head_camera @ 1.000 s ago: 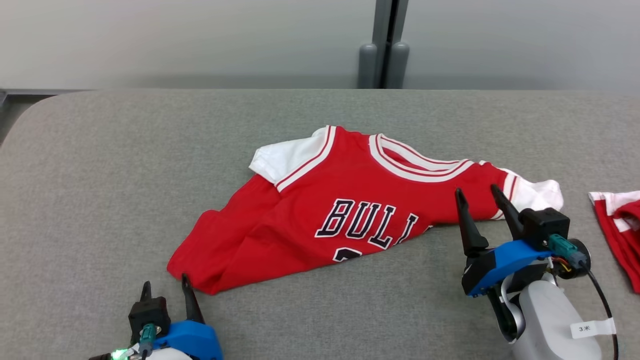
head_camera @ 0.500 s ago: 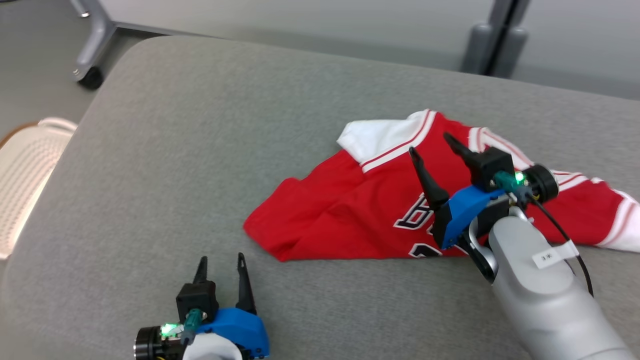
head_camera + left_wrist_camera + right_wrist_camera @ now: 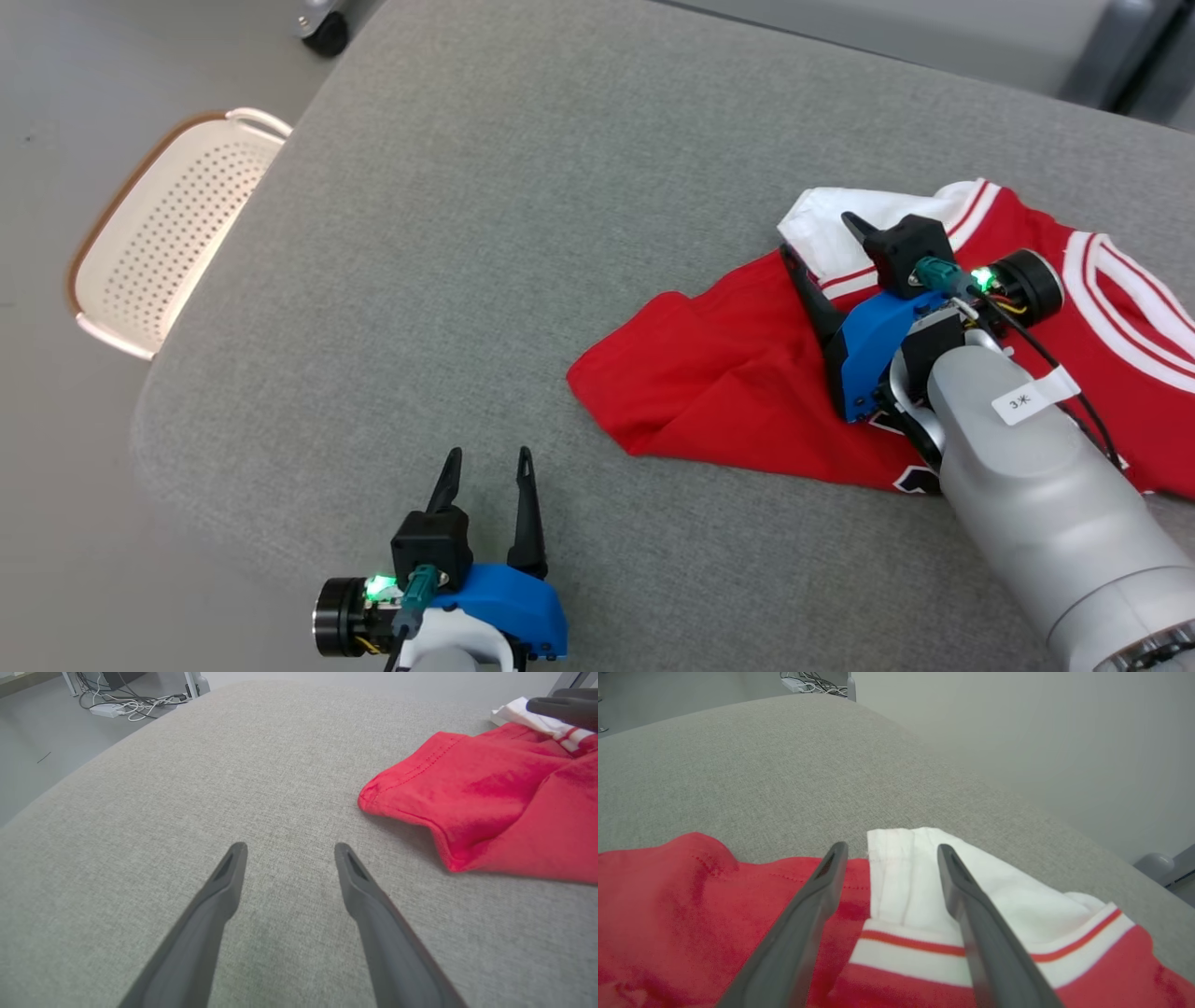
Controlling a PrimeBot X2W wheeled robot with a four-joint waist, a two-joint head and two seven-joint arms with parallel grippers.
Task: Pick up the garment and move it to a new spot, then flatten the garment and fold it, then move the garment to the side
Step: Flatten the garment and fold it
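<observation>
The left gripper [image 3: 490, 455] is hovering over bare grey fabric near the worktop's [image 3: 513, 187] front edge. Its two fingers are standing moderately apart and gripping nothing.

Farther in and to the right, one garment [image 3: 738, 373], a red jersey with white trim, is lying rumpled on the worktop. Its folded red hem corner is pointing toward the left gripper, apart from it.

The right gripper [image 3: 819, 233] is reaching over the garment's far left part. Its two fingers are spread about as wide as the left pair, with nothing between them clamped. In the right wrist view one finger is lying over red cloth and the other over the one white sleeve [image 3: 915, 872]; whether they are touching the fabric cannot be told.

Beyond the worktop's left edge, one white perforated basket [image 3: 168, 233] is sitting on the floor. One dark caster [image 3: 327, 33] is showing past the far left corner.
</observation>
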